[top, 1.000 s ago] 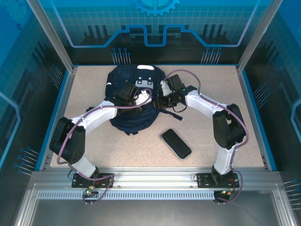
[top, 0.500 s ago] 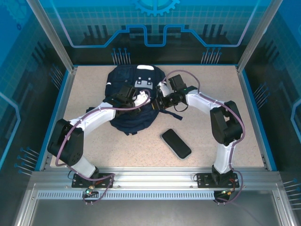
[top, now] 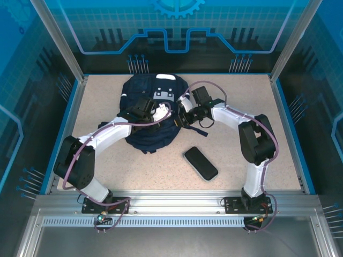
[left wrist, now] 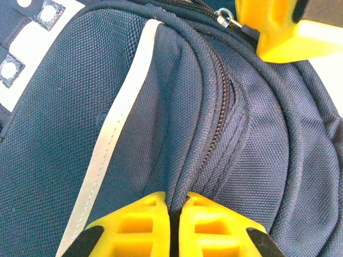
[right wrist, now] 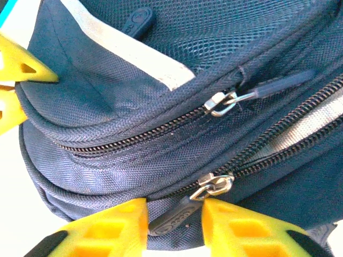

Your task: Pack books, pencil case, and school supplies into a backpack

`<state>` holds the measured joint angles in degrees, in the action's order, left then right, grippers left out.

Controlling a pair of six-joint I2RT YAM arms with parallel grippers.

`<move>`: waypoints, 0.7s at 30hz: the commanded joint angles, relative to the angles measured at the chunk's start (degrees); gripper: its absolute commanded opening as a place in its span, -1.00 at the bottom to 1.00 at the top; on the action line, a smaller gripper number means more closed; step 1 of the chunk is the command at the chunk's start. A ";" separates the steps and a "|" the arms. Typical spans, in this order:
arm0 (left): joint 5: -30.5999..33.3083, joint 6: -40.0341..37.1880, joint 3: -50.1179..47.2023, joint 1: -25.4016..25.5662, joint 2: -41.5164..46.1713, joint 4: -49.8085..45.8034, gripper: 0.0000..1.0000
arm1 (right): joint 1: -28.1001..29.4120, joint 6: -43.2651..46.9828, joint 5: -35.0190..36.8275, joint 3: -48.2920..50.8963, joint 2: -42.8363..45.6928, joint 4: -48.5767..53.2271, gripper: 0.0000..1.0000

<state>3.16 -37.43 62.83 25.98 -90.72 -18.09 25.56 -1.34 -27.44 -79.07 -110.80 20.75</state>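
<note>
**Bench.** The speckled beige table [top: 257,107] carries the large navy-blue fabric backpack with white stripes [top: 153,115]. It lies flat at centre-rear. A black, rounded oblong case [top: 201,163], probably the pencil case, lies well apart from it toward the near right and is not yet packed.

**Change noted.** Over the last second the right arm's elbow has drawn in toward the backpack and its wrist has settled lower on the bag's right flank. The backpack and the case have not shifted. In my judgement this is a fresh reach for the zip, not a pull, and the compartment is only partly open for loading.

**Tools.**
- The left gripper [left wrist: 176,206] has its yellow fingers pressed together on a pinched fold of backpack cloth beside a closed zip line. It appears to be anchoring the bag.
- The right gripper [right wrist: 174,209] has its fingers apart on either side of a dark rubber zip tab [right wrist: 166,220] that hangs from a metal slider [right wrist: 214,187]. The tab lies slantwise in the gap between them.

**Views compared.**
- The overhead view places both grippers on the bag, left [top: 165,114] and right [top: 183,118], but is too coarse to show either set of fingers.
- The right wrist view alone shows a second slider [right wrist: 222,101] on the upper zip, untouched.
- The left wrist view shows the mesh panel and the white stripe [left wrist: 115,134].
</note>
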 commanded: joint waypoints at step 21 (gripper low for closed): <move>-0.87 6.82 1.32 -0.32 1.63 3.00 -0.92 | 1.68 1.33 5.86 1.18 2.60 0.51 -1.00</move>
<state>3.18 -35.16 62.83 25.91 -90.48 -17.93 26.46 -0.40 -22.33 -79.81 -111.79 21.32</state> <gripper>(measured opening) 0.074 0.061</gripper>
